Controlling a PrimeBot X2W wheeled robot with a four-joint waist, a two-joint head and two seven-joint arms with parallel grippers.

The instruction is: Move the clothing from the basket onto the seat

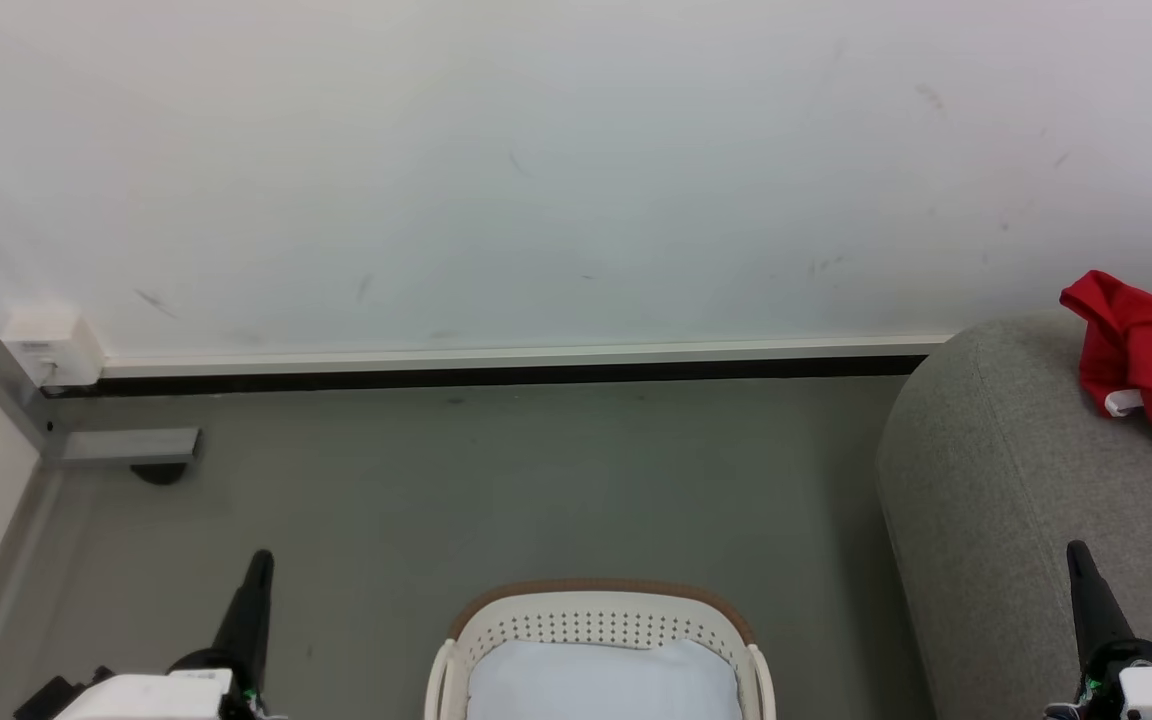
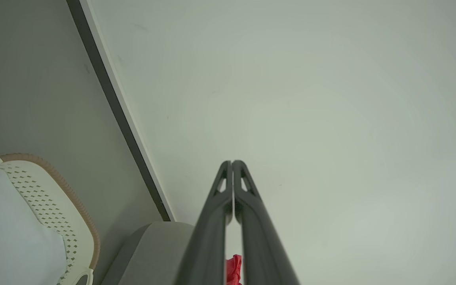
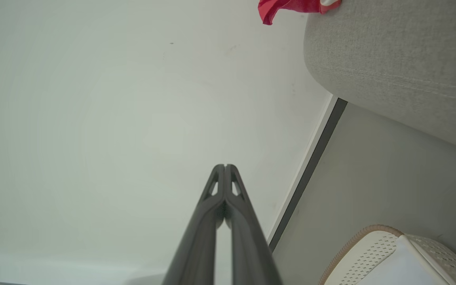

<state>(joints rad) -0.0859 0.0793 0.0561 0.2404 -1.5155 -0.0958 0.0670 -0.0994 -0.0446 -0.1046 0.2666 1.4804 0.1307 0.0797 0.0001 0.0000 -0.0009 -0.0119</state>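
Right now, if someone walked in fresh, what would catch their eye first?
The bright red clothing heaped on the grey seat at the far right stands out. Low in the middle sits the cream basket holding a pale cloth, with the shut left gripper and right gripper either side.

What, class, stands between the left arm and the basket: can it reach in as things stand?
Probably yes: only bare floor lies between the left end effector and the basket, whose top is open.
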